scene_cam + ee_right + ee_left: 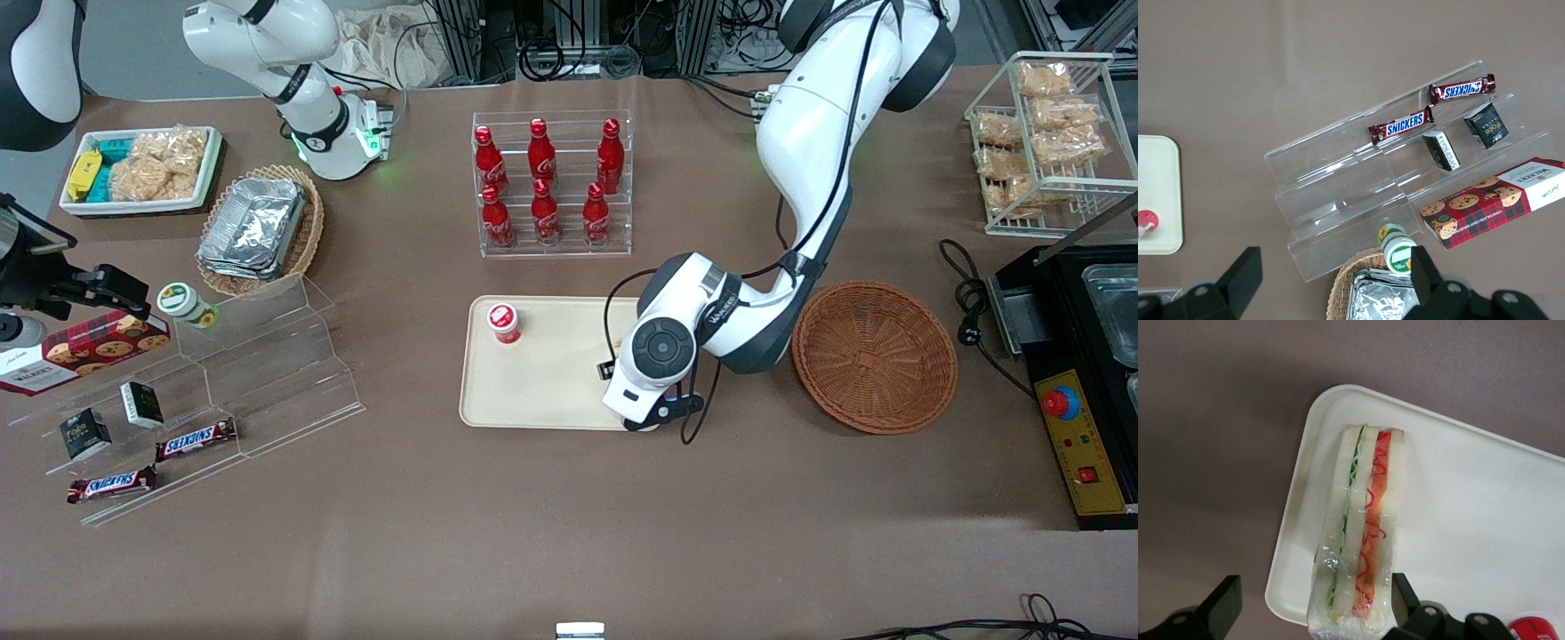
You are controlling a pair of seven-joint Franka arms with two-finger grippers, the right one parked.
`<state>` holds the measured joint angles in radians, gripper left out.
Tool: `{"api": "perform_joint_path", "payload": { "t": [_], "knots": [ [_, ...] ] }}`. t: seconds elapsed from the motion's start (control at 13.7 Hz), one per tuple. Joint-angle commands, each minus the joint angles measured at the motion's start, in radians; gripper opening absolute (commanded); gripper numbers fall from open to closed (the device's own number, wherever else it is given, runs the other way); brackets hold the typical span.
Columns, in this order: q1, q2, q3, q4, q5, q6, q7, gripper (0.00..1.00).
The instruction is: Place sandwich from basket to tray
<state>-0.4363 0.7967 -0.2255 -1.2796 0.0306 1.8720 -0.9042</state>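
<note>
The sandwich [1361, 533], a plastic-wrapped wedge of white bread with green and red-orange filling stripes, stands on edge on the beige tray [1471, 507] near one rounded corner. My left gripper [1311, 607] is open above it. One finger [1401, 600] is clear above the wrap and the other finger [1221, 607] stands well apart over the table. In the front view the gripper [642, 418] hangs over the tray [542, 391] at its corner nearest the basket, and the wrist hides the sandwich. The reddish-brown wicker basket [876, 356] lies beside the tray with nothing in it.
A small red-capped bottle [503, 322] stands on the tray toward the parked arm's end. A clear rack of red cola bottles [551, 182] is farther from the camera than the tray. A black appliance [1080, 382] sits beside the basket, and a clear stepped snack shelf [222, 382] lies toward the parked arm's end.
</note>
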Motion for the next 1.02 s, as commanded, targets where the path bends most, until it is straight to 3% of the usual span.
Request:
{"api": "perform_joint_path", "payload": {
  "t": [0.0, 0.29, 0.44, 0.8, 0.95],
  "knots": [
    [0.017, -0.06, 0.005, -0.004, 0.014, -0.062, -0.016, 1.0],
    [0.147, -0.206, 0.003, -0.017, 0.011, -0.243, 0.037, 1.0],
    [0.23, -0.32, 0.003, -0.067, 0.009, -0.292, 0.153, 1.0],
    [0.381, -0.753, 0.003, -0.536, -0.009, -0.119, 0.424, 1.0],
    [0.422, -0.839, 0.005, -0.622, -0.02, -0.103, 0.503, 1.0]
  ]
}}
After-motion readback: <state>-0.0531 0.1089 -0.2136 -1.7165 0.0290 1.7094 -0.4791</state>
